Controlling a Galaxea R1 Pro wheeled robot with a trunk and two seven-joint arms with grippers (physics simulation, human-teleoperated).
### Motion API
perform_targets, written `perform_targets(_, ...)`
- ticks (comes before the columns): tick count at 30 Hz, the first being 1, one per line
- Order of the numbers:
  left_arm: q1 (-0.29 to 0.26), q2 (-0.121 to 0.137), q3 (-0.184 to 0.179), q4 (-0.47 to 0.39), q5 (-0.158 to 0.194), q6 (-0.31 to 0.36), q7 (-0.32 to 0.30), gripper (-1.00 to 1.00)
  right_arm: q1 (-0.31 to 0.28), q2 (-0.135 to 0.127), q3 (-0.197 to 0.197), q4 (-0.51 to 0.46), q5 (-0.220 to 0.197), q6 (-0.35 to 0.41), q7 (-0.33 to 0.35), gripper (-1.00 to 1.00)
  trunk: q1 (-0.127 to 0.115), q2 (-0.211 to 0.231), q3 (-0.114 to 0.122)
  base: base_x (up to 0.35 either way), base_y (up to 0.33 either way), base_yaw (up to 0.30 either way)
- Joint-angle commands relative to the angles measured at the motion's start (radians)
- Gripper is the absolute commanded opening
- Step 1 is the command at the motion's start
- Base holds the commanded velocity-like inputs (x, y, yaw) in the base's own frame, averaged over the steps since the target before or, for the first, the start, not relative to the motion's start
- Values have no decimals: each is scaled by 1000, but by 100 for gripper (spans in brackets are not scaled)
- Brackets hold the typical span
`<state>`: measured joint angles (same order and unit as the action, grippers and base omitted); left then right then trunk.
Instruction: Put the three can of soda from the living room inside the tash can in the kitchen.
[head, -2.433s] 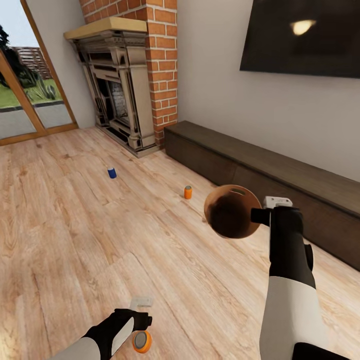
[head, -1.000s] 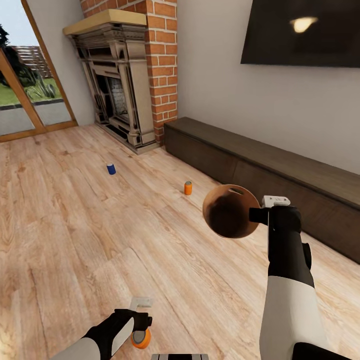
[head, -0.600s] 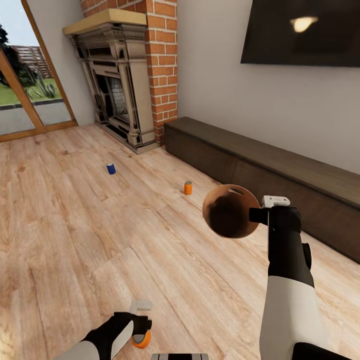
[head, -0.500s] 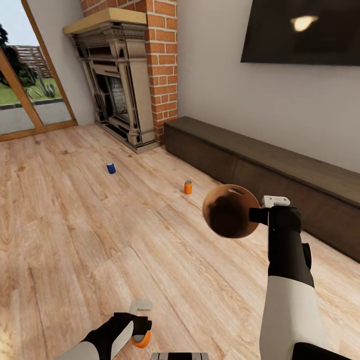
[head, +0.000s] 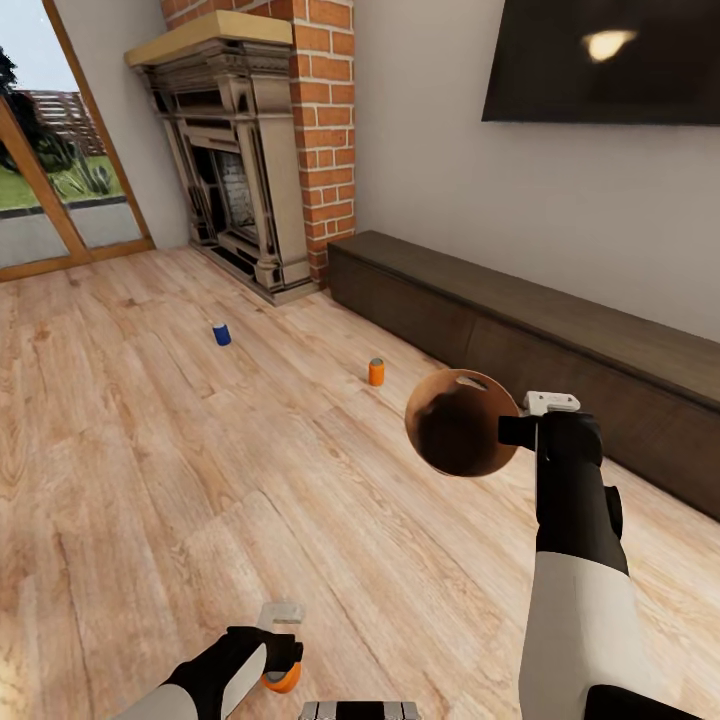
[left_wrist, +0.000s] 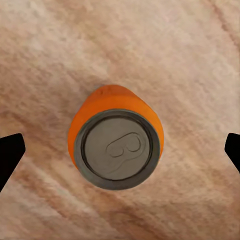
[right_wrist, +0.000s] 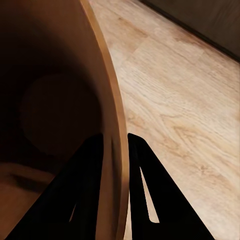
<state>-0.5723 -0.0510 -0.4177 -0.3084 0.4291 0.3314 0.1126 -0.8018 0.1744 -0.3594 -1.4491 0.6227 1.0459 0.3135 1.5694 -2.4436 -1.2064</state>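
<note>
A light wood plank floor (head: 150, 480) runs to a brick fireplace (head: 240, 150), a glass door (head: 50, 190), a long dark bench (head: 520, 340) along the white wall and a TV (head: 600, 60) above it. No writing is readable anywhere.

The blue can (head: 221, 334) stands out on the floor toward the fireplace; an orange can (head: 376, 372) stands nearer the bench's front edge.

The left gripper (left_wrist: 120, 152) hangs spread wide over the near can (left_wrist: 116, 145), touching nothing.

The right gripper (right_wrist: 116, 145) pinches the rim of the bin (head: 460, 422), held in the air.
</note>
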Motion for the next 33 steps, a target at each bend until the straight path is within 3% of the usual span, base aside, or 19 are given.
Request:
perform_targets(1,0,0,0,0,0,0,0,100,-1,0,0,-1,-15,1,6,-100,4,-7,-3,0,0,0)
perform_targets(8,0,0,0,0,0,0,0,100,-1,0,0,-1,-15,1,6,-100,31,-56,-25,0,0,0)
perform_targets(12,0,0,0,0,1,0,0,100,-1,0,0,0,-15,1,6,-100,32,-57,-40,0,0,0)
perform_targets(20,0,0,1,-1,3,0,-1,100,-1,0,1,0,-15,1,6,-100,32,-57,-40,0,0,0)
perform_targets(27,0,0,0,-1,3,0,-1,100,-1,0,2,1,-15,1,6,-100,36,-59,-68,0,0,0)
perform_targets(33,0,1,1,-1,4,0,-1,100,-1,0,6,1,-15,1,6,-100,36,-59,-68,0,0,0)
